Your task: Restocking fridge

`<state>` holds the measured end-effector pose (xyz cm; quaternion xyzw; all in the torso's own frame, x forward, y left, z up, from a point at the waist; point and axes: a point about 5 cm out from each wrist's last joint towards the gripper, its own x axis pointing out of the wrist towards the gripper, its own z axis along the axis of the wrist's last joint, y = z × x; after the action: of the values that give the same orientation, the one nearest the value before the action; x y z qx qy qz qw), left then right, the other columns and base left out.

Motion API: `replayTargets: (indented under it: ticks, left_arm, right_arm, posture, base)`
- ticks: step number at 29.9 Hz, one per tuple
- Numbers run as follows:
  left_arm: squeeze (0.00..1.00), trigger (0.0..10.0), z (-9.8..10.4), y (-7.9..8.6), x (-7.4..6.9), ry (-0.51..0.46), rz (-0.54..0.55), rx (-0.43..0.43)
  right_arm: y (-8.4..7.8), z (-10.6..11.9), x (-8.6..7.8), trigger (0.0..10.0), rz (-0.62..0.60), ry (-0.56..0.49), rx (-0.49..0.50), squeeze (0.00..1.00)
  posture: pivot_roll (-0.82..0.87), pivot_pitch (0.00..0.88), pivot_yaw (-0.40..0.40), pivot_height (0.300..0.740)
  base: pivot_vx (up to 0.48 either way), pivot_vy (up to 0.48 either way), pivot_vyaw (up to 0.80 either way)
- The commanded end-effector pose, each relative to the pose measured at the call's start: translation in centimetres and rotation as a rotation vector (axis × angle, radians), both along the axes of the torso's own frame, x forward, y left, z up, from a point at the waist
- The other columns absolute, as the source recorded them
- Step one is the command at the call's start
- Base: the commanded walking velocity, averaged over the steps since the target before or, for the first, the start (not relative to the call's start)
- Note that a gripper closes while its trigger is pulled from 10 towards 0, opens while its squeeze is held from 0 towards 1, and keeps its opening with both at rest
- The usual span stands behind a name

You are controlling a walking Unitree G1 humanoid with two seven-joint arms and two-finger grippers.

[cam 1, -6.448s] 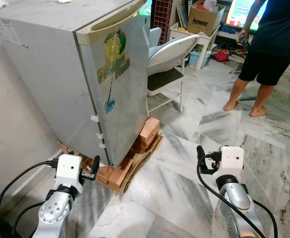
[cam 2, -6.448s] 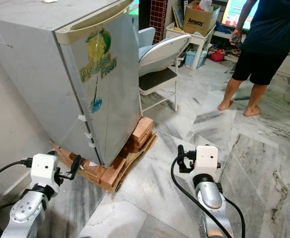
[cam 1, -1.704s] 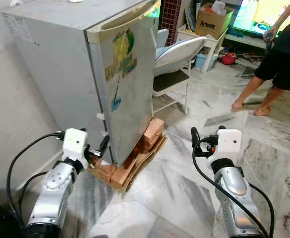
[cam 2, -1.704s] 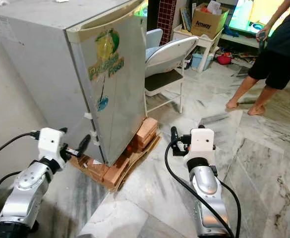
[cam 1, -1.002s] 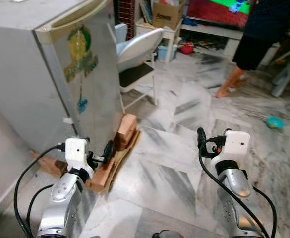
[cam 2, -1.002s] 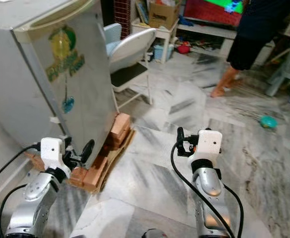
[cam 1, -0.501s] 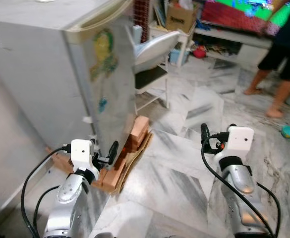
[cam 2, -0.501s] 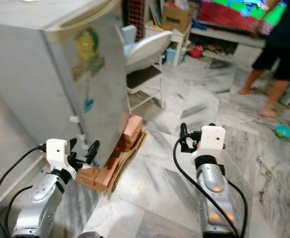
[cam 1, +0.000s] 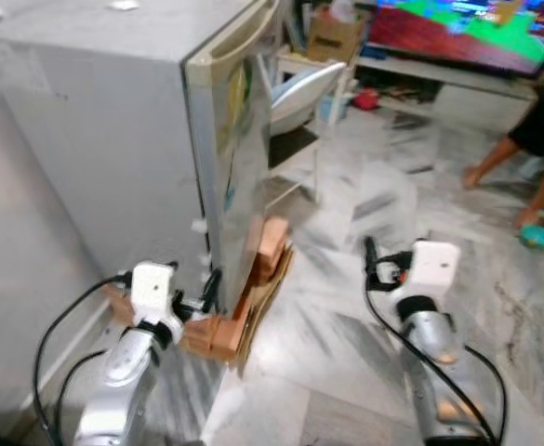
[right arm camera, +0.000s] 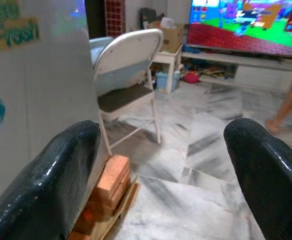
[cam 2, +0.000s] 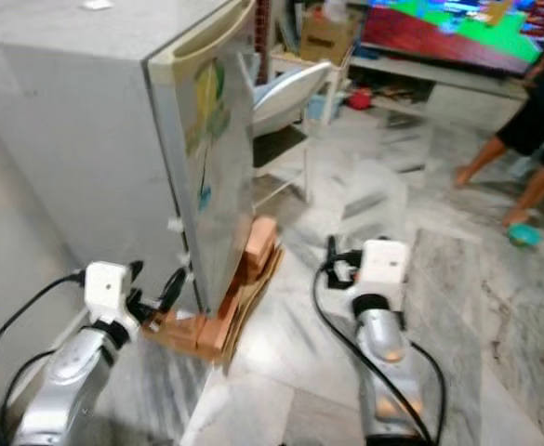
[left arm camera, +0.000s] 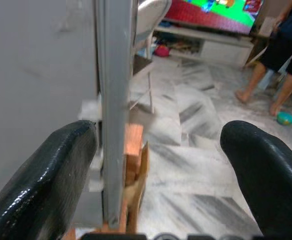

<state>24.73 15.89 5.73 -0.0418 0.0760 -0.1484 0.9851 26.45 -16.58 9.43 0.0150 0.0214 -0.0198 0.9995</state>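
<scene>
Marble floor (cam 1: 346, 307) beside fridge (cam 1: 113, 130)

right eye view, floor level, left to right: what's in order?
Left hand → stack of orange bricks under the grey fridge → right hand → small teal bowl on the marble floor

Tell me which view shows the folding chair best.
The right wrist view: the folding chair is sharp, with backrest, seat and legs visible. The eye views show it blurred and partly hidden behind the fridge; the left wrist view catches a sliver.
</scene>
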Motion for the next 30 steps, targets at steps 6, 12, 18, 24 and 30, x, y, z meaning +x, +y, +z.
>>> replayTargets:
  ticks: [6,12,18,24,30]
  left_arm:
    - [0.0,10.0,0.1,-1.3,-0.1,0.009,-0.017,-0.034]
    - [0.0,10.0,-0.1,-0.8,-0.5,0.004,-0.012,-0.01]
    - [0.0,10.0,0.1,0.4,-0.2,-0.007,0.063,-0.033]
    - [0.0,10.0,0.3,0.0,-0.1,-0.012,0.055,-0.037]
    - [0.0,10.0,0.2,0.4,0.1,-0.016,0.105,-0.025]
  right_arm:
    - [-0.9,0.3,0.1,10.0,-0.023,-0.011,-0.019,0.0]
    - [-0.8,0.2,0.2,10.0,-0.018,-0.003,-0.017,0.0]
    - [-0.8,0.0,0.0,10.0,-0.017,-0.001,-0.023,0.0]
    - [-0.8,-0.1,0.0,10.0,-0.018,0.001,-0.027,0.0]
    - [-0.9,-0.1,0.0,10.0,-0.019,0.005,-0.031,0.0]
  posture:
    - [0.02,0.0,-0.031,0.74]
    - [0.02,0.0,-0.034,0.74]
    - [0.02,0.0,-0.034,0.74]
    - [0.02,0.0,-0.032,0.74]
    - [0.02,0.004,-0.032,0.74]
  base:
    - [0.0,0.0,-0.57]
    - [0.0,0.0,-0.67]
    - [0.145,0.0,-0.74]
    - [0.34,0.0,-0.07]
    - [0.208,0.0,0.0]
